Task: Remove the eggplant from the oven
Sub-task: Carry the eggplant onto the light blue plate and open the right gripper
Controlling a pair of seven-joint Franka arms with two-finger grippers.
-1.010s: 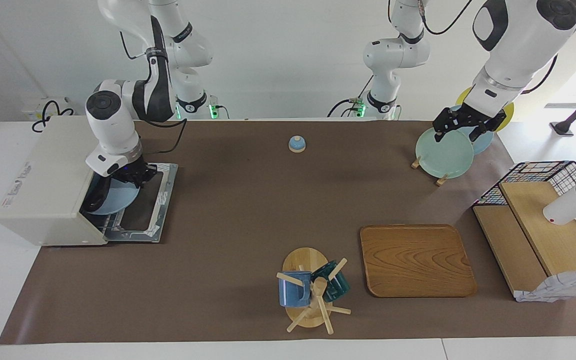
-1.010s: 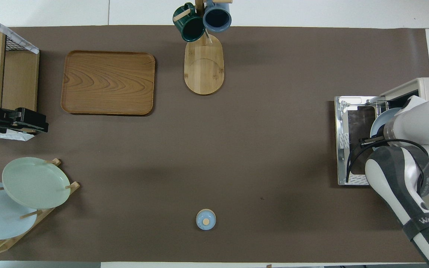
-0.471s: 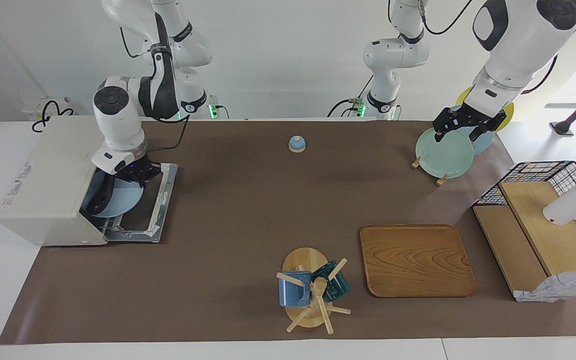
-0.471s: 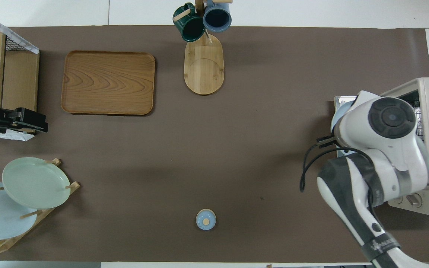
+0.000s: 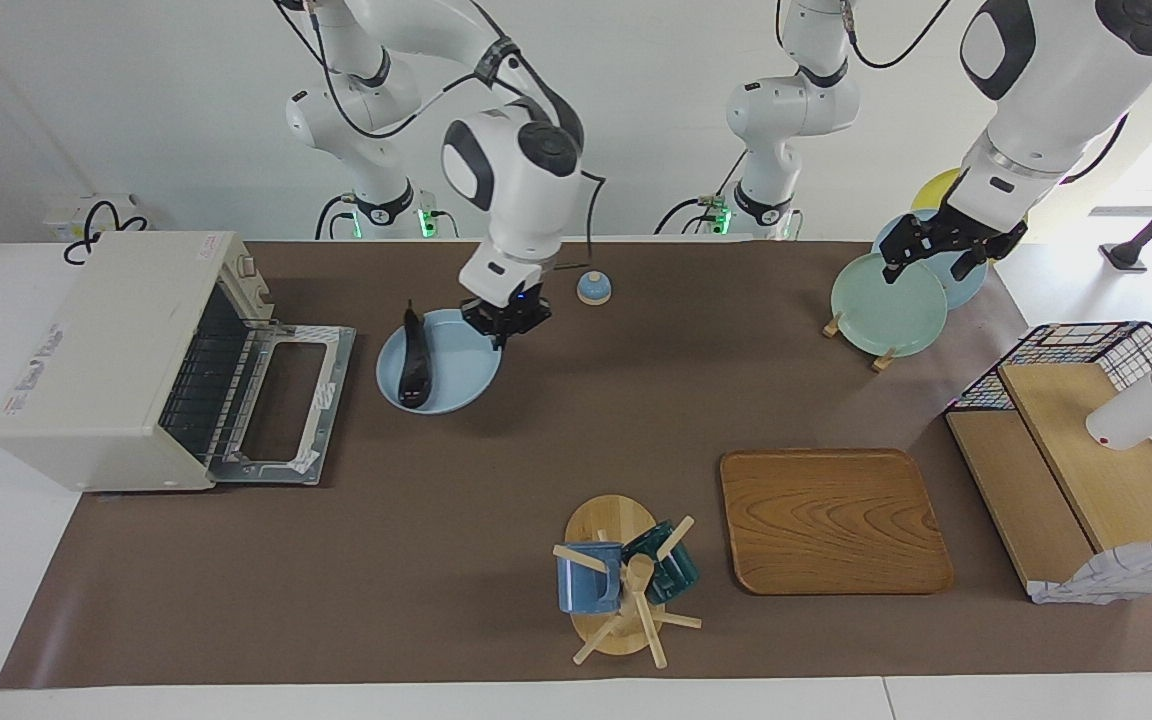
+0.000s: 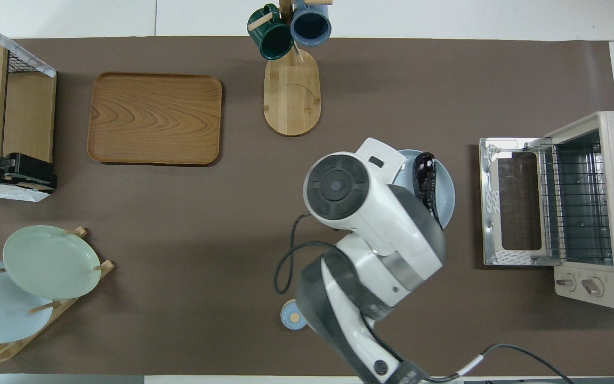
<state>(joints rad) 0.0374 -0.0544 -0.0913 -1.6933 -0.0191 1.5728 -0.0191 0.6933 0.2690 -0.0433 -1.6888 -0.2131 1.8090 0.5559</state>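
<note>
Since a second ago the right gripper (image 5: 502, 325) has come out of the oven (image 5: 116, 360) with the blue plate (image 5: 446, 395), and you now have both in front of the open oven door (image 5: 281, 405), out over the brown mat (image 5: 496, 470). Right fingers are pinched closed on the plate's rim at the edge toward the left arm's end. The plate is held up in the air, not resting on the mat.

Eggplant (image 5: 414, 362) lies lengthwise on the plate, at the oven-side edge, across the plate from the fingers, stem tip pointing toward the robots. In the overhead view the right arm's wrist covers most of the plate; the eggplant (image 6: 425, 178) shows at its exposed side.

Oven rack (image 6: 573, 205) sits bare inside the oven, door down flat.

Left gripper (image 5: 944, 262) waits by the wooden shelf, beyond the green plate (image 5: 886, 300) in the plate rack, fingers spread wide, holding nothing.

Small blue bell (image 5: 593, 288) sits well away from the right fingers, toward the robots.
</note>
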